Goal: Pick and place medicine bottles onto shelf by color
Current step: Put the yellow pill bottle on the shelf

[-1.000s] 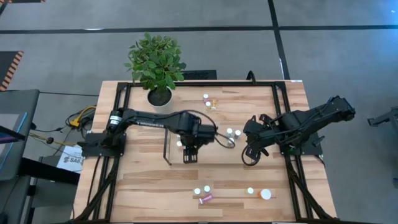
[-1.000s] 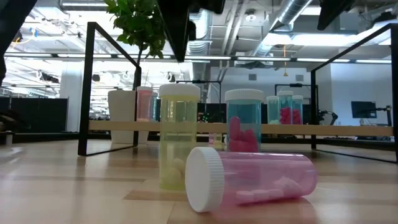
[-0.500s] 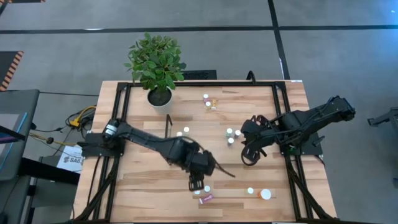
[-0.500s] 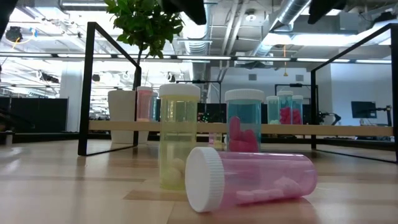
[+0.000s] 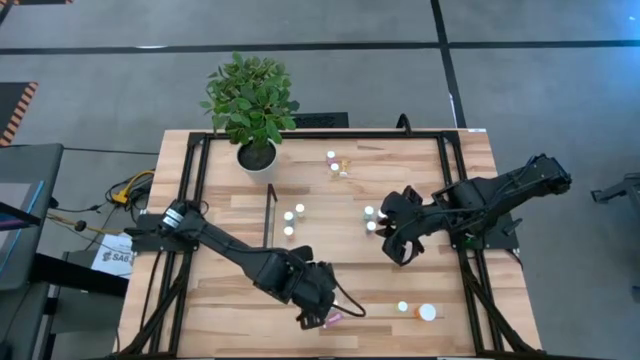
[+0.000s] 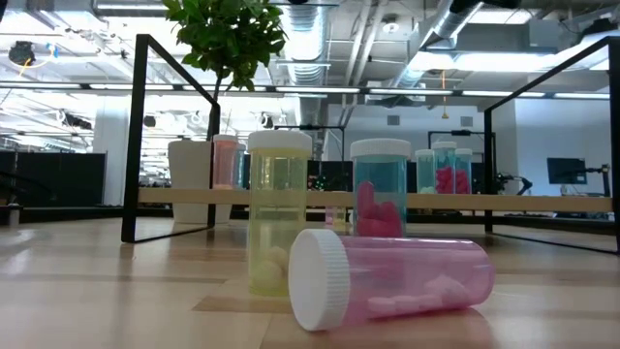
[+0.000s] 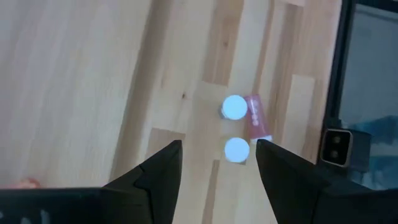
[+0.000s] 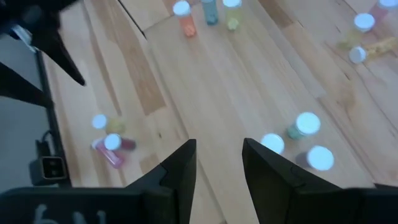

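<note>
Left gripper (image 5: pixel 313 318), fingers parted and empty, hangs over the worktop's (image 5: pixel 230 300) near edge above a toppled pink bottle (image 6: pixel 387 275) and two upright ones (image 7: pixel 235 107). Right gripper (image 5: pixel 392 250), slightly parted, waits mid-table. Farther: shelf (image 6: pixel 368 199), plant (image 5: pixel 250 100), industrial ceiling.

the high view looks straight down on the whole wooden table (image 5: pixel 240 290). the low view sits at table-top height, very near a toppled pink bottle (image 6: pixel 387 278), facing level across to the shelf (image 6: pixel 368 200) and room. the left wrist view looks down closely on that same pink bottle (image 7: pixel 255 117); the right wrist view sees it farther off.
</note>
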